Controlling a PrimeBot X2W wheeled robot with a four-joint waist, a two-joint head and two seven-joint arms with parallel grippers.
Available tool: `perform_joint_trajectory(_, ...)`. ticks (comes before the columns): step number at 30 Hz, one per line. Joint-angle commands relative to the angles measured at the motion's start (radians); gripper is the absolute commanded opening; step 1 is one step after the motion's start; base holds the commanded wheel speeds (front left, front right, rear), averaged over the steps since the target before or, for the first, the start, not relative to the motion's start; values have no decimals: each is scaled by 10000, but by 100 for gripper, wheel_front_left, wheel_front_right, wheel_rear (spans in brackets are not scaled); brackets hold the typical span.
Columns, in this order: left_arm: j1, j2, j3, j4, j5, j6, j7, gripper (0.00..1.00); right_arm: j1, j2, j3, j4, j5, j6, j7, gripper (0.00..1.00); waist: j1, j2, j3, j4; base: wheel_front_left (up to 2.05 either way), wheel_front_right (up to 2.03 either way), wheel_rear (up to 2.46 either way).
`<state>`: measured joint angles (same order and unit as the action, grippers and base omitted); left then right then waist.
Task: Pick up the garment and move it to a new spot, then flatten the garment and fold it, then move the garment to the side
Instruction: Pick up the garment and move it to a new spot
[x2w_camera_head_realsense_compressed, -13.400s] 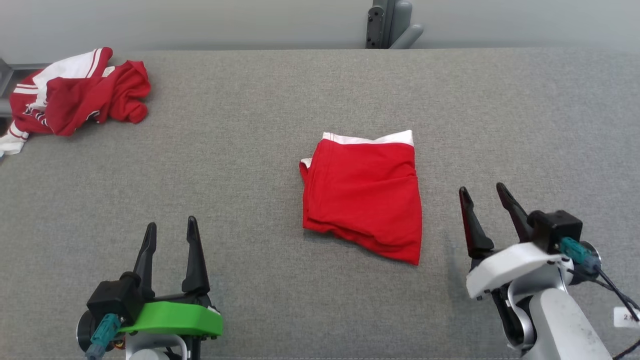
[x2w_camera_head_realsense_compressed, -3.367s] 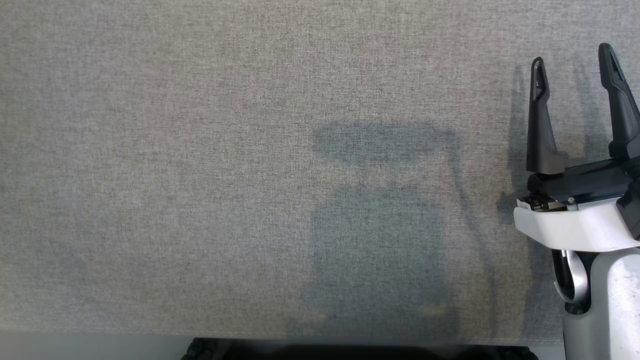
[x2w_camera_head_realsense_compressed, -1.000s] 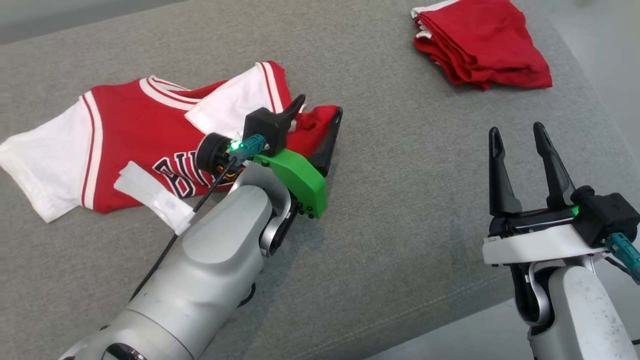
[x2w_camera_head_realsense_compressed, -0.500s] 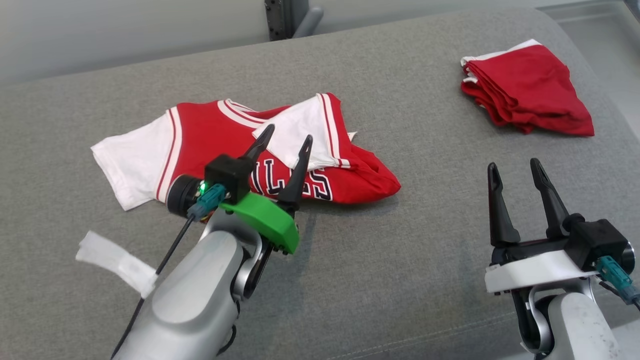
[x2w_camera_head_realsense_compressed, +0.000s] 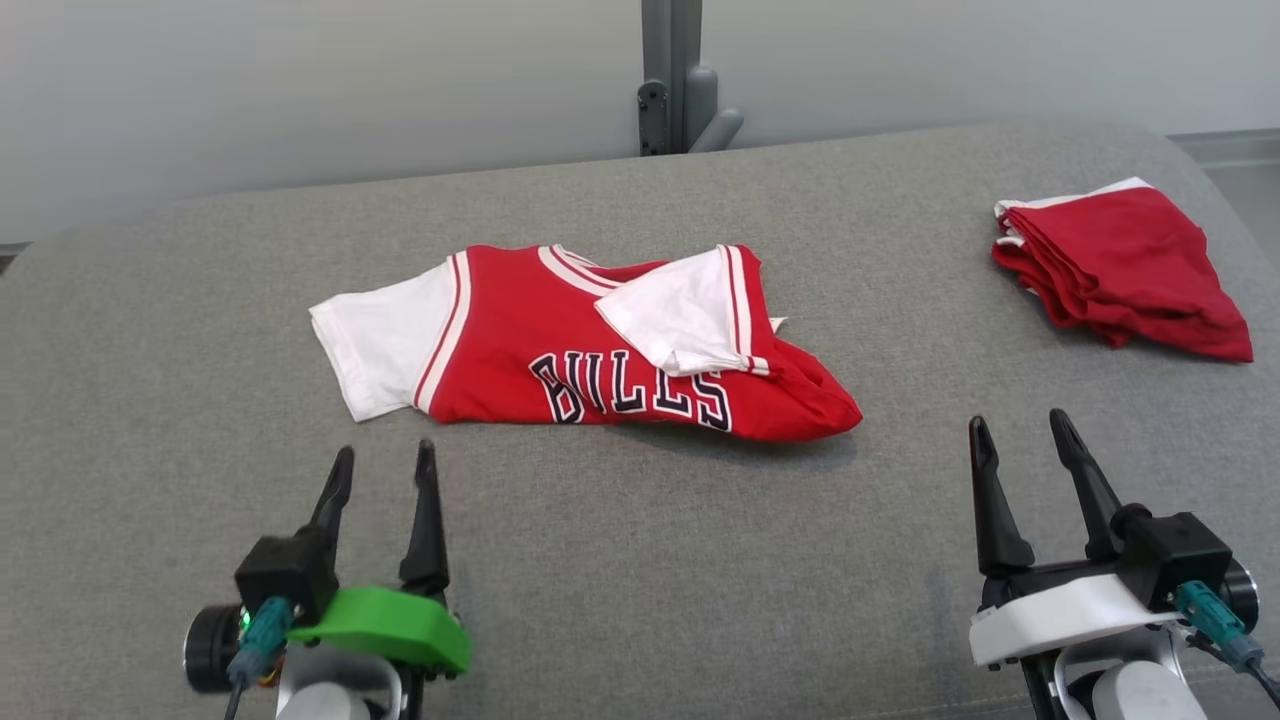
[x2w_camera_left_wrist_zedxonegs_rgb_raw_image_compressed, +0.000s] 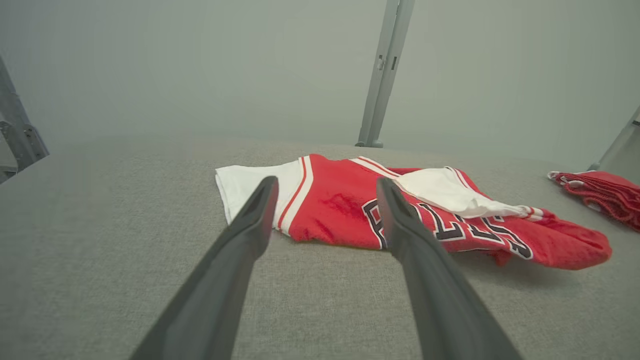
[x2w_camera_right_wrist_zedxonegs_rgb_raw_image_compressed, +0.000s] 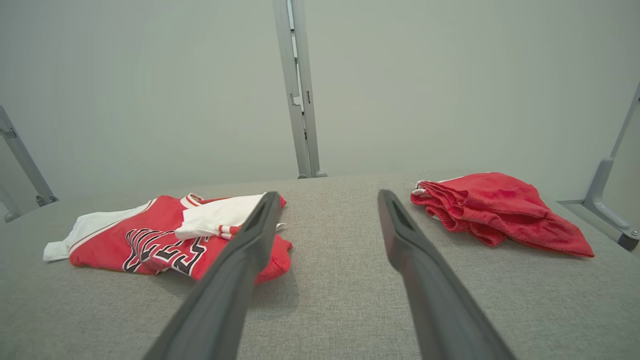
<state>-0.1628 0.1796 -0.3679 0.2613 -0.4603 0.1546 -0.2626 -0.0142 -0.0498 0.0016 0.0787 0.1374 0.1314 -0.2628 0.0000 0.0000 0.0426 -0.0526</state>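
1. Head view puts the left gripper, green-collared with two long dark fingers, at the near left. Its fingers stand apart, nothing between them, over the grey woven fabric tabletop.
2. At the near right, the white-collared right gripper is likewise spread and empty.
3. Ahead of both, about mid-table, lies the red-and-white short-sleeved jersey with dark "BULLS" lettering. Its long axis runs across the robot's front, left to right.
4. The left gripper is the nearer one: the jersey's near edge sits just beyond its fingertips, while a stretch of bare table separates the right gripper from the jersey's right end.
5. The jersey is not flat. One white sleeve spreads out toward the robot's left, the other is folded over the chest onto the lettering, and the right end bunches into a rumpled red point.
6. Flattening likely calls for one arm at each end — left at the spread sleeve, right reaching leftward to the bunched end.
7. A folded red cloth with white edging lies well apart at the far right.
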Motion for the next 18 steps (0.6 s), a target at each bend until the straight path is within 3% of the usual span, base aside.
perform_joint_trajectory(1,575,-63,348,-218,131,43,-22,100,193,-13,143,-78,-59,-13,-37,100,0,0,-320,303,0,0,0)
perform_joint_trajectory(6,1637,-364,1157,-799,566,-157,-22,100,419,-17,145,-134,30,-15,-38,100,0,0,-470,483,0,0,0)
perform_joint_trajectory(18,2124,-902,1916,-964,1305,-729,-22,100,390,-19,375,90,229,-15,-36,100,0,0,-458,601,0,0,0)
